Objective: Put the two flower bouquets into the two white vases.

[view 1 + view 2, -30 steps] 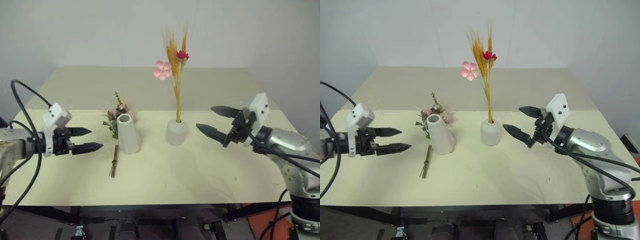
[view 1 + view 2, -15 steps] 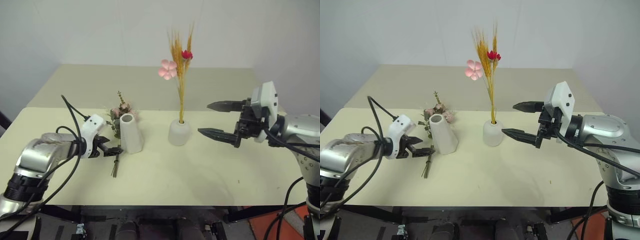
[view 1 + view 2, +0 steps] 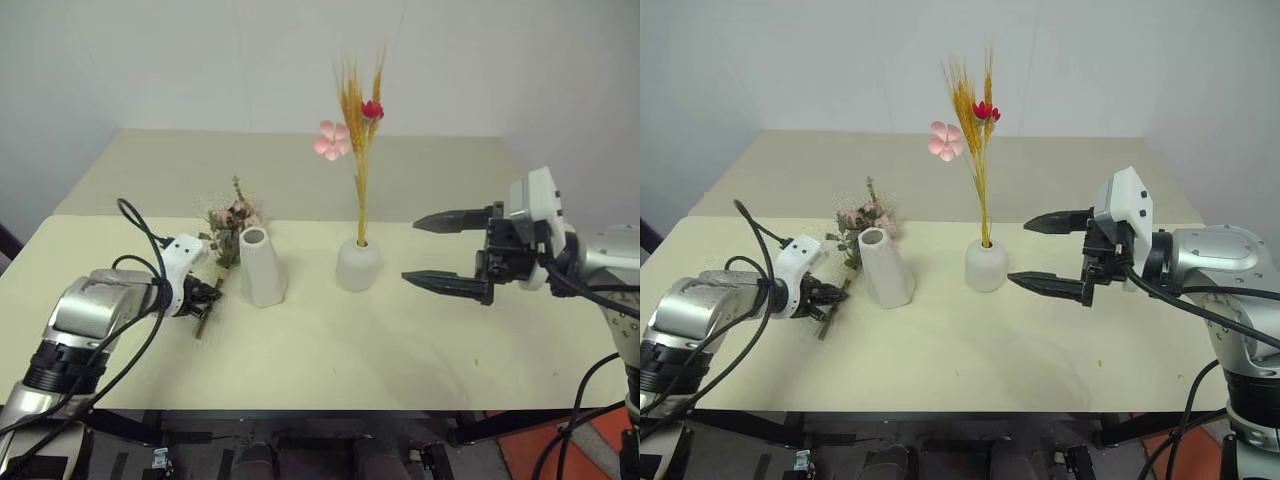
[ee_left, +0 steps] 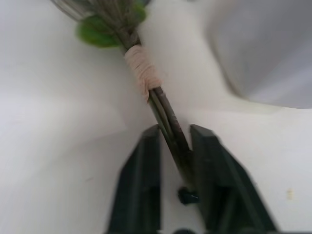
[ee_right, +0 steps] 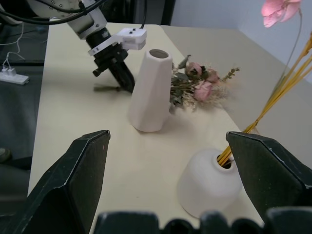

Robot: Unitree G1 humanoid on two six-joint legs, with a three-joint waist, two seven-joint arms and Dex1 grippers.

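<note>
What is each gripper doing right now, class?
Left gripper: shut on the rose bouquet stems.
Right gripper: open, holding nothing.

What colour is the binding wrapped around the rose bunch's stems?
Pale beige, a band of binding around the rose bunch stems, clearest in the left wrist view.

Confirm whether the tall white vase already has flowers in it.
No. The tall cone vase shows an empty mouth, and the rose bouquet is held by its stems in the left gripper beside it.
</note>
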